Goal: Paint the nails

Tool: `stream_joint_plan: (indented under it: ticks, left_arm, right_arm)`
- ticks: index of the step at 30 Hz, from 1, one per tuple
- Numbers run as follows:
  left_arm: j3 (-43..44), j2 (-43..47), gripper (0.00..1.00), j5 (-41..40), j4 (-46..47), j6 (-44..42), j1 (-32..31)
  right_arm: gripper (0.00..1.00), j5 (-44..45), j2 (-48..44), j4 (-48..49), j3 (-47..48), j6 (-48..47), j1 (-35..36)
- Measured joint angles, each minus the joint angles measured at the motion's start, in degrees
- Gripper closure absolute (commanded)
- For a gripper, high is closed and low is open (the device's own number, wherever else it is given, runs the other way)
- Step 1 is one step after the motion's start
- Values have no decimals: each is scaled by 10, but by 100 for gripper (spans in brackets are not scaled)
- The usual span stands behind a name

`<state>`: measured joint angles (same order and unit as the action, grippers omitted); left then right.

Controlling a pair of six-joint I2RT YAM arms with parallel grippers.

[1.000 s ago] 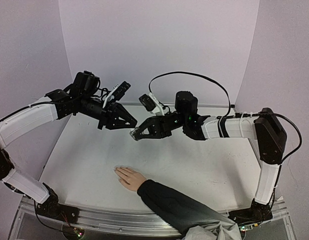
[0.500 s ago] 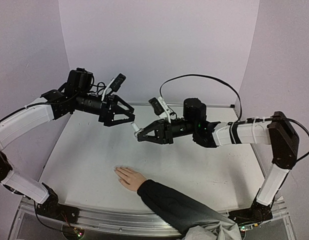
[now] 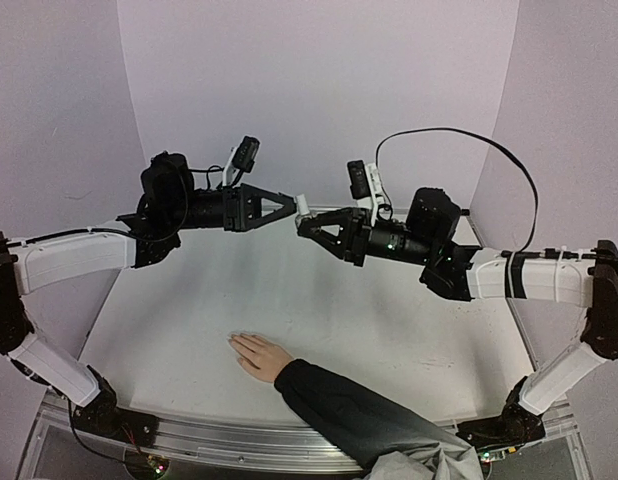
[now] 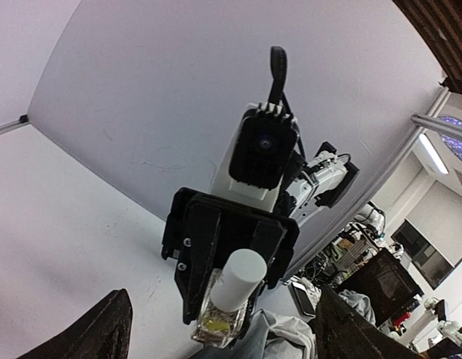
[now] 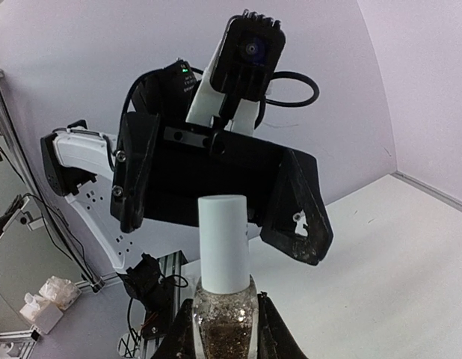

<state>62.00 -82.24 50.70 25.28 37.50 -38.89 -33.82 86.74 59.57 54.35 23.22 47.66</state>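
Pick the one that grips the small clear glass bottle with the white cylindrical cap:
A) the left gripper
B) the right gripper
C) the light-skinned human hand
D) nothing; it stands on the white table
B: the right wrist view shows the small clear glass bottle clamped between the right gripper's fingers. The left gripper faces its white cap with fingers spread, and the human hand lies flat on the white table.

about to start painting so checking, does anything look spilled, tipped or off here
Nothing is spilled or damaged. One odd thing: the bottle, cap on, is held in mid-air by the right end effector, tipped only slightly toward the open left end effector. The hand lies flat on the table below.
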Motion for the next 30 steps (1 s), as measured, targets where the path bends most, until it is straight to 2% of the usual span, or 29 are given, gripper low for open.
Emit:
stream_joint_plan:
  ticks: [7,18,21,26,30]
  left_arm:
    - [9,-47,35,24,175,89,-27]
    - [30,-63,82,50,247,128,-42]
    - [32,-64,84,52,253,127,-42]
    - [32,-68,81,52,261,120,-42]
    - [33,-72,100,52,263,113,-40]
  right_arm:
    - [100,-27,-2,35,0,39,0]
    - [100,-80,-2,91,0,81,0]
    - [100,-83,-2,97,0,87,0]
    - [100,-82,-2,97,0,96,0]
    - [100,-79,-2,87,2,88,0]
